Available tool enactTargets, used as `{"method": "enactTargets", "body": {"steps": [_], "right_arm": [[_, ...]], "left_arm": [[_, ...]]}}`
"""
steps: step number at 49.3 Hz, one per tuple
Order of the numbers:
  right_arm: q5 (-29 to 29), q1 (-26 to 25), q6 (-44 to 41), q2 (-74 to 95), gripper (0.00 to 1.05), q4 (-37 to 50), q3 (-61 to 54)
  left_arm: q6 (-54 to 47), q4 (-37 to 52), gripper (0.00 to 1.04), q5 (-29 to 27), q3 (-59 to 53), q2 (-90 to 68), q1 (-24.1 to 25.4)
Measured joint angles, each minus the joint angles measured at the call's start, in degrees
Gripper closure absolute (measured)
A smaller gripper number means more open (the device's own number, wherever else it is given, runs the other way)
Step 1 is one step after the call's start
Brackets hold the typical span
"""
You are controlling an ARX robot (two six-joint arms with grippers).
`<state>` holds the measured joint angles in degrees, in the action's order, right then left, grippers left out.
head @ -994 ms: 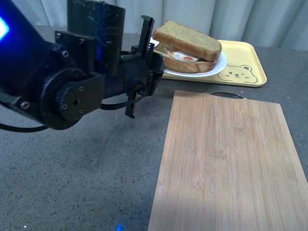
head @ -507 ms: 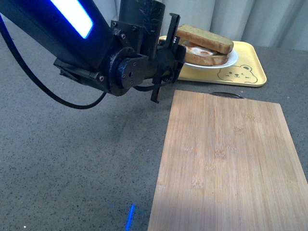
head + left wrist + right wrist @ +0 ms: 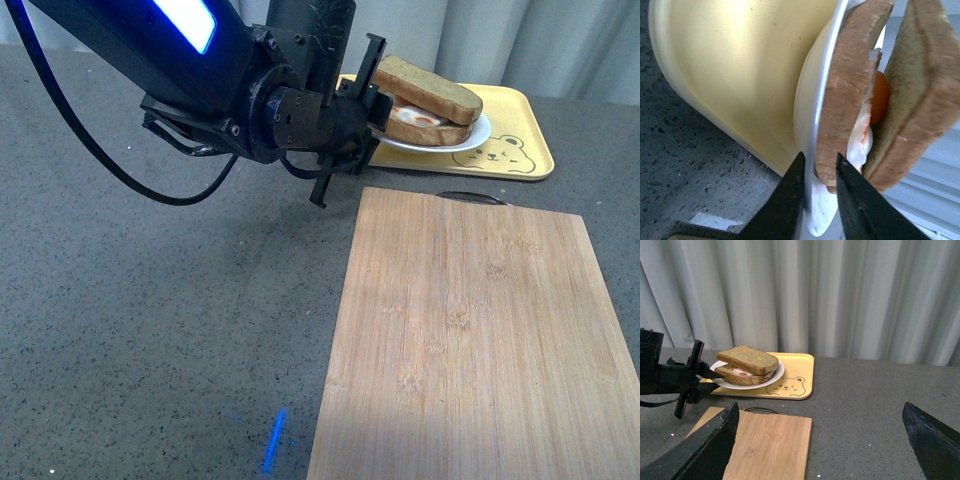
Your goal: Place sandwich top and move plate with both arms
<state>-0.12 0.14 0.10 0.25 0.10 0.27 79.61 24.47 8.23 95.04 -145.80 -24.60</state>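
Over grey speckled counter (image 3: 150, 330), before pale curtains (image 3: 840, 295), left claw (image 3: 819, 157) grips the plate (image 3: 806, 115); right claw (image 3: 820, 407) gapes.

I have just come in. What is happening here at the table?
The left arm's black gripper has its fingers on either side of the rim of the round white plate, which sits on the yellow bear-print tray. The plain brown bread slice already lies on the slice with the fried egg. Whether the fingers clamp the rim is not clear. The right gripper hangs open, away from the plate, touching nothing.
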Motion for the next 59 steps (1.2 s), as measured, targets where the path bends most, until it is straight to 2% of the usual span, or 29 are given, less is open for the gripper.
{"method": "enactTargets", "body": {"steps": [3,13,14,18,21,25,26,29,30,31,33,37,41,49,59], "right_arm": [[0.0,0.0,0.0,0.0,0.09,0.0,0.0],[0.0,0.0,0.0,0.0,0.09,0.0,0.0],[0.0,0.0,0.0,0.0,0.09,0.0,0.0],[0.0,0.0,0.0,0.0,0.09,0.0,0.0],[0.0,0.0,0.0,0.0,0.09,0.0,0.0],[0.0,0.0,0.0,0.0,0.09,0.0,0.0],[0.0,0.0,0.0,0.0,0.09,0.0,0.0],[0.0,0.0,0.0,0.0,0.09,0.0,0.0],[0.0,0.0,0.0,0.0,0.09,0.0,0.0],[0.0,0.0,0.0,0.0,0.09,0.0,0.0],[0.0,0.0,0.0,0.0,0.09,0.0,0.0],[0.1,0.0,0.0,0.0,0.09,0.0,0.0],[0.1,0.0,0.0,0.0,0.09,0.0,0.0],[0.0,0.0,0.0,0.0,0.09,0.0,0.0],[0.0,0.0,0.0,0.0,0.09,0.0,0.0]], "left_arm": [[-0.7,0.4,0.73,0.5,-1.4,0.8,0.4],[-5.1,1.5,0.48,1.8,-7.8,5.5,1.1],[-7.1,0.5,0.42,1.2,-9.5,7.1,1.1],[-19.6,-1.3,0.26,-4.5,-16.1,13.5,-0.2],[-26.4,-0.6,0.19,-8.1,-19.8,16.5,-1.1],[-40.2,5.5,0.09,-16.0,-27.3,20.9,-2.8],[-41.2,7.8,0.09,-16.8,-28.5,21.1,-3.0],[-56.8,27.6,0.22,-28.9,-38.1,22.7,-3.5],[-60.4,32.6,0.25,-30.5,-41.1,23.3,-3.3],[-65.0,39.0,0.31,-31.3,-45.5,24.2,-2.7],[-69.4,45.5,0.38,-31.3,-50.7,26.0,-1.2],[-74.4,52.7,0.52,-30.0,-58.6,31.3,2.0],[-76.4,54.2,0.65,-28.5,-64.0,36.6,4.4],[-78.2,54.3,0.99,-23.5,-75.6,46.6,9.1],[-78.7,50.4,1.01,-18.7,-84.3,59.4,13.5]]}}
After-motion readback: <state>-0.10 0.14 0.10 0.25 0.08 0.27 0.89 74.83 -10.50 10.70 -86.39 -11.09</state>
